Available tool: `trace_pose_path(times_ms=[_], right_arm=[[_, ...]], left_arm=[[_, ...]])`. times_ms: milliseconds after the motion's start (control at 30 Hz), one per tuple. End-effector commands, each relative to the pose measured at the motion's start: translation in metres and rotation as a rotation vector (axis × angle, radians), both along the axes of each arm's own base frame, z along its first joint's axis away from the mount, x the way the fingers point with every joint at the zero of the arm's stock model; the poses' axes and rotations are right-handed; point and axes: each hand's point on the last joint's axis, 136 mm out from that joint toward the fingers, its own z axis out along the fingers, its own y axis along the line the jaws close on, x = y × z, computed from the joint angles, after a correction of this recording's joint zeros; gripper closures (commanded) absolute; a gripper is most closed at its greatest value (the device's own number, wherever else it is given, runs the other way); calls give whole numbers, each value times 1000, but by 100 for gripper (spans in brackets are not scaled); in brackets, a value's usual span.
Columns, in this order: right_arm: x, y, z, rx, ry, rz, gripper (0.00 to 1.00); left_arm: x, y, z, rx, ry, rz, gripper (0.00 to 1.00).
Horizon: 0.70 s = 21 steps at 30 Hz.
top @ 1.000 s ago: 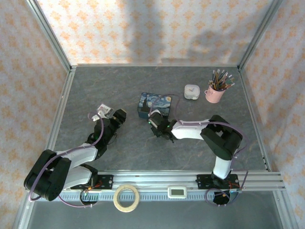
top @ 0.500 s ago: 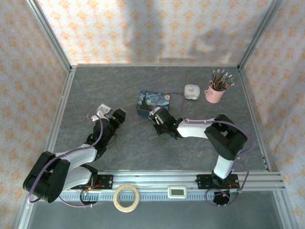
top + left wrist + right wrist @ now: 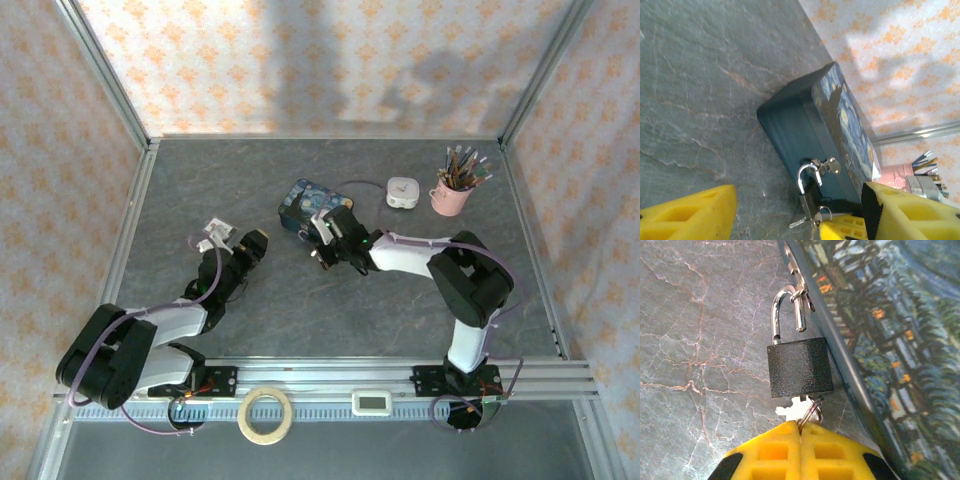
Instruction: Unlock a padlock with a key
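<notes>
Right gripper [image 3: 801, 429] is clamping the key [image 3: 791, 410] seated under the padlock [image 3: 800, 367] hanging on the tin [image 3: 880, 340] hasp, left gripper [image 3: 799, 212] gaping empty: tugging is risking dragging the unbraced tin.

The top view looks down from high behind the arm bases at 6 o'clock, facing 12 o'clock, and takes in the whole table [image 3: 300, 310]. The left wrist camera sits low, looking through its claw [image 3: 799, 200] at the blue tin [image 3: 800, 135] from nearby. The right wrist camera hangs very close above the padlock [image 3: 800, 367]. All three views share the tin, and both wrist views share the padlock.
</notes>
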Motion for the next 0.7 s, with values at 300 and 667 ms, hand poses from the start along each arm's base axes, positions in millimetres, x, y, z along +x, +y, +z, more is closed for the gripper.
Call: trace_pose_path(times_ms=[300, 667], right_arm=[[2, -6, 15, -58, -42, -77, 70], [23, 21, 13, -115, -114, -197, 56]], left_arm=[[7, -8, 10, -27, -35, -11, 33], [6, 9, 23, 28, -56, 56, 32]])
